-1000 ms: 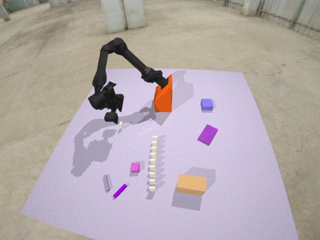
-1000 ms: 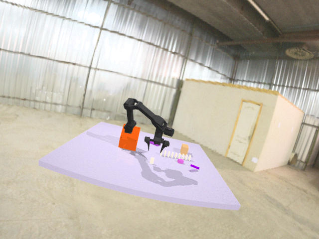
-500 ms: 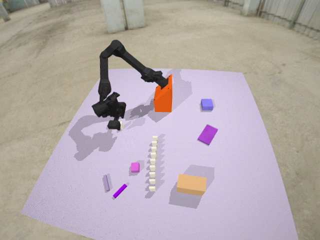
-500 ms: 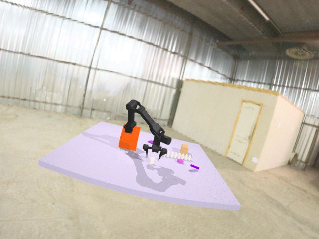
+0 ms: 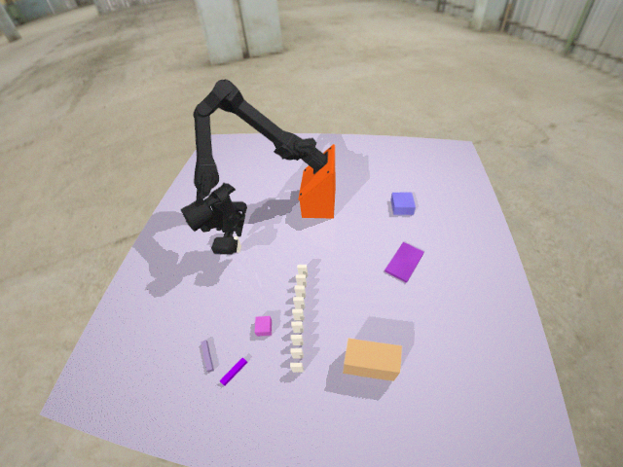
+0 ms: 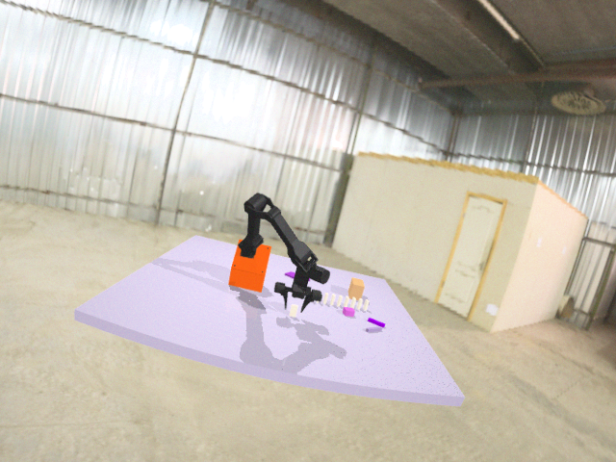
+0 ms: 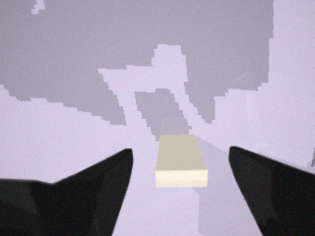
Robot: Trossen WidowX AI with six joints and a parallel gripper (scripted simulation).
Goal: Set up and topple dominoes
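The gripper (image 5: 235, 246) (image 6: 294, 309) (image 7: 180, 153) is partly open and holds nothing. One domino (image 5: 238, 244) (image 6: 294, 310) (image 7: 181, 159) is between its fingers, away from the row (image 5: 298, 313) (image 6: 346, 301). The pink block (image 5: 263, 325) (image 6: 348, 311) sits beside the row.

Pink cube (image 5: 263, 325) (image 6: 348, 311) near purple stick (image 5: 233, 371) (image 6: 376, 321).

Top looks steeply down, exterior obliquely from farther; both cover the tabletop (image 5: 453, 311) (image 6: 198, 318)
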